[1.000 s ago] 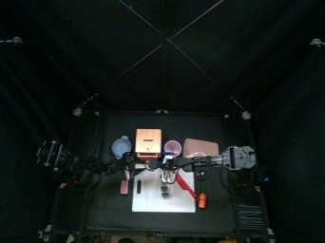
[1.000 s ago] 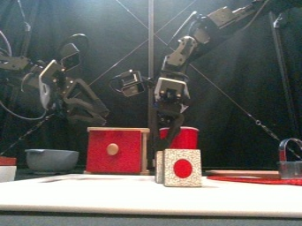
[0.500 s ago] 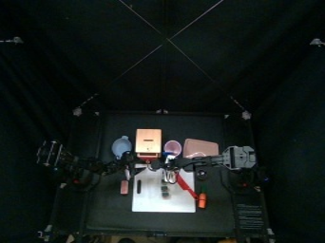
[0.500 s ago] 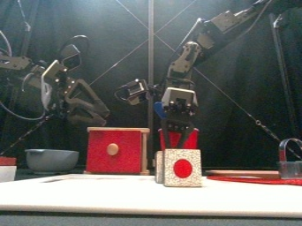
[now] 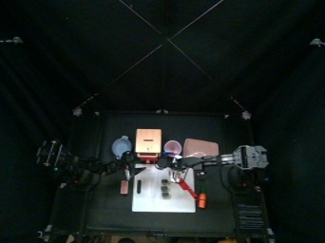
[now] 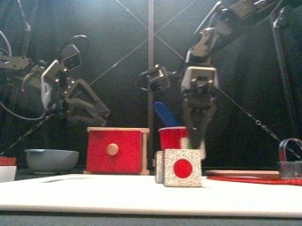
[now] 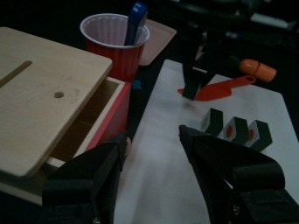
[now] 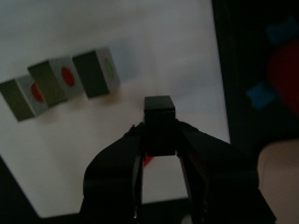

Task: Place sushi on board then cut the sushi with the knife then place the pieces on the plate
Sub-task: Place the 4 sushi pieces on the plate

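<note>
The sushi roll (image 6: pixel 179 168), three dark green blocks, two with red centres and one with a green centre, lies on the white board (image 5: pixel 150 201) and shows in both wrist views (image 7: pixel 233 131) (image 8: pixel 65 79). A red knife (image 7: pixel 219 87) lies on the board's right side (image 5: pixel 184 189). The blue knife (image 7: pixel 135 19) stands in the red cup (image 6: pixel 174 137). My right gripper (image 6: pixel 195 146) hangs over the board right of the sushi, above the red knife's tip (image 7: pixel 198 77); its jaws hold a dark block. My left gripper (image 7: pixel 149 140) hovers open at the board's left edge (image 5: pixel 124 171).
The wooden box (image 5: pixel 150 142) with its red drawer front (image 6: pixel 116 150) stands behind the board. The blue-grey bowl (image 6: pixel 51 160) sits to its left. The pink tray (image 5: pixel 200 147) lies at the back right. An orange toy (image 7: pixel 260 69) lies by the knife.
My right gripper has risen from in front of the red cup and shifted right. The left arm, the sushi and the knives have stayed where they were.
</note>
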